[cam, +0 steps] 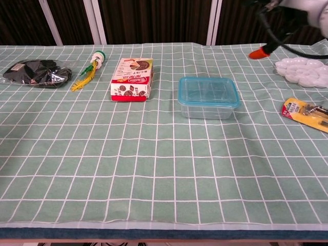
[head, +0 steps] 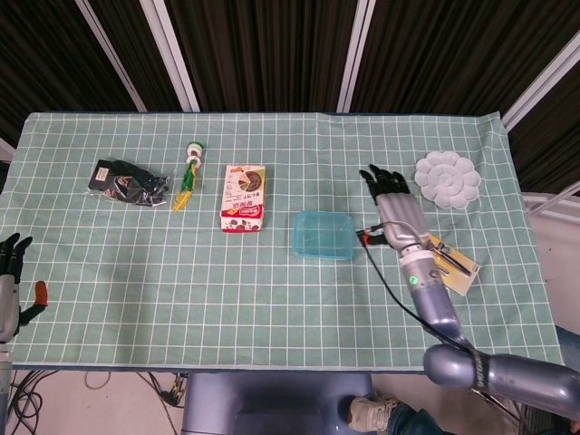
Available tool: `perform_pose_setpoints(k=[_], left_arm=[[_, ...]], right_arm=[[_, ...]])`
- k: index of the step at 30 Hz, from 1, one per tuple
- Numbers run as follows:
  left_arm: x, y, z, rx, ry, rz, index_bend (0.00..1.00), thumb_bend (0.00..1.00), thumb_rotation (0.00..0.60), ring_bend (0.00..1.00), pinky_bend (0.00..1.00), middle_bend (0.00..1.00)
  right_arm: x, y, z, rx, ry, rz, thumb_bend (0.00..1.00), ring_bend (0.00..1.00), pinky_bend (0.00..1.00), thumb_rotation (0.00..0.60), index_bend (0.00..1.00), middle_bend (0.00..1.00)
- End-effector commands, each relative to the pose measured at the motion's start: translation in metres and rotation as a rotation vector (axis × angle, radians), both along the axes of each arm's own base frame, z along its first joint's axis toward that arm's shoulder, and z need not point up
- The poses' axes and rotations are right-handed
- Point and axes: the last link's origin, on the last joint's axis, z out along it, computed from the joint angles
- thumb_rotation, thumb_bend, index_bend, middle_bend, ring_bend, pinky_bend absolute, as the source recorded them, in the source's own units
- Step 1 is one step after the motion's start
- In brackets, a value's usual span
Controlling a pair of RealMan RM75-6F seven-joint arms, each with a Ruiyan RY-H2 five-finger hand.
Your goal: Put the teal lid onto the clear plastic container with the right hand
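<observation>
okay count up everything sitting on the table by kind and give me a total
Lidded container: 1
Snack box: 1
Black bag: 1
Green-yellow toy: 1
White palette: 1
Yellow carded tool: 1
Total: 6

Clear glossy plastic container (cam: 208,105) with smooth translucent teal lid (cam: 208,92). Matt woven checked cloth (cam: 154,169) over the counter. Left of the container, printed card box (cam: 132,79); far left, crinkly shiny black plastic bag (cam: 36,73). Right of it, glossy white palette (cam: 303,72).
</observation>
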Motion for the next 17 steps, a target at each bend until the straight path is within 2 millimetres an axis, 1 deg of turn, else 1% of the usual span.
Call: perform_pose_setpoints(k=[1, 4, 9, 12, 14, 17], left_arm=[[0.003, -0.003, -0.001, 0.01, -0.005, -0.024, 0.09, 0.54, 0.6, 0.0, 0.0, 0.0], [0.006, -0.004, -0.001, 0.019, -0.006, -0.047, 0.09, 0.54, 0.6, 0.0, 0.0, 0.0], [0.01, -0.008, -0.001, 0.022, -0.005, -0.07, 0.09, 0.54, 0.6, 0.0, 0.0, 0.0], [0.011, -0.009, -0.002, 0.016, -0.01, -0.072, 0.09, 0.54, 0.6, 0.0, 0.0, 0.0], [0.012, -0.011, -0.002, 0.012, -0.005, -0.078, 0.09, 0.54, 0.6, 0.0, 0.0, 0.0], [0.012, -0.012, -0.004, 0.002, 0.001, -0.079, 0.1, 0.54, 0.6, 0.0, 0.0, 0.0]], right_arm=[[-0.053, 0.051, 0.03, -0.08, 0.013, -0.014, 0.24, 0.0, 0.0, 0.6, 0.01, 0.0], [-0.082, 0.079, 0.04, -0.118, 0.026, -0.041, 0.24, 0.0, 0.0, 0.6, 0.01, 0.0], [-0.131, 0.14, 0.05, -0.194, 0.029, -0.075, 0.24, 0.0, 0.0, 0.6, 0.01, 0.0], [-0.147, 0.167, 0.052, -0.248, 0.036, -0.074, 0.24, 0.0, 0.0, 0.6, 0.01, 0.0], [-0.154, 0.18, 0.049, -0.264, 0.051, -0.068, 0.24, 0.0, 0.0, 0.6, 0.01, 0.0], [-0.163, 0.192, 0.046, -0.266, 0.096, -0.076, 0.24, 0.0, 0.0, 0.6, 0.01, 0.0]])
